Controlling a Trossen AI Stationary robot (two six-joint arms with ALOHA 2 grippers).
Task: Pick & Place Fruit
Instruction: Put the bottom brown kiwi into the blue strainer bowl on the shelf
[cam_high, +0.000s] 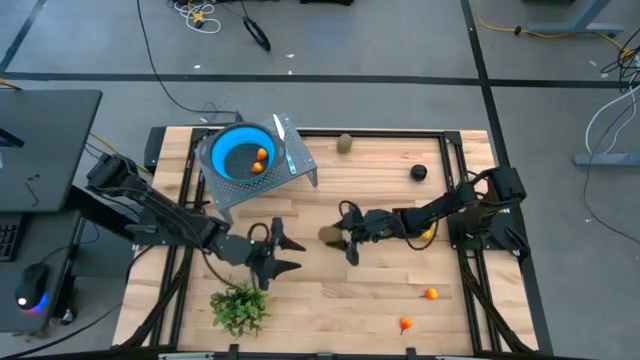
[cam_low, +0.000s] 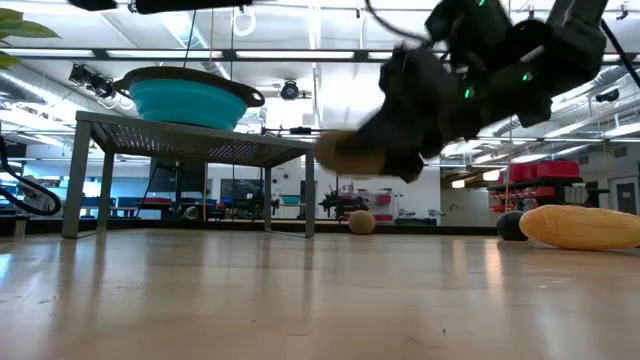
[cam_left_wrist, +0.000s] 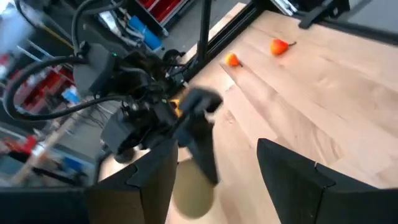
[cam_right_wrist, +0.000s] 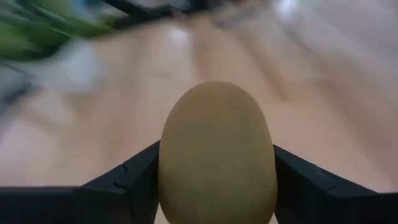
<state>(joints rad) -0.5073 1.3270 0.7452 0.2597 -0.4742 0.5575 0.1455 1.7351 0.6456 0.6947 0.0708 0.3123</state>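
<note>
While the right hand is gripping a smooth olive-brown oval toy fruit between its two fingers above the middle of the pale wooden surface, it should be keeping that squeeze steady and carrying level toward the left hand to hand it over, bound for the round blue plastic bowl on its grey stand (already holding two small orange pieces). The left hand is hovering open near the leafy sprig. Only the low view is showing the fruit clear of the surface, and both the high and low views are showing where the bowl is lying relative to it.

A dark gripper hangs above the wooden table, clamped on an olive-brown oval fruit held clear of the surface. On a grey metal stand at the left sits a blue bowl. Farther back on the table lie a second olive-brown oval, a dark ball and, just beside the ball, a long yellow-orange piece.
</note>
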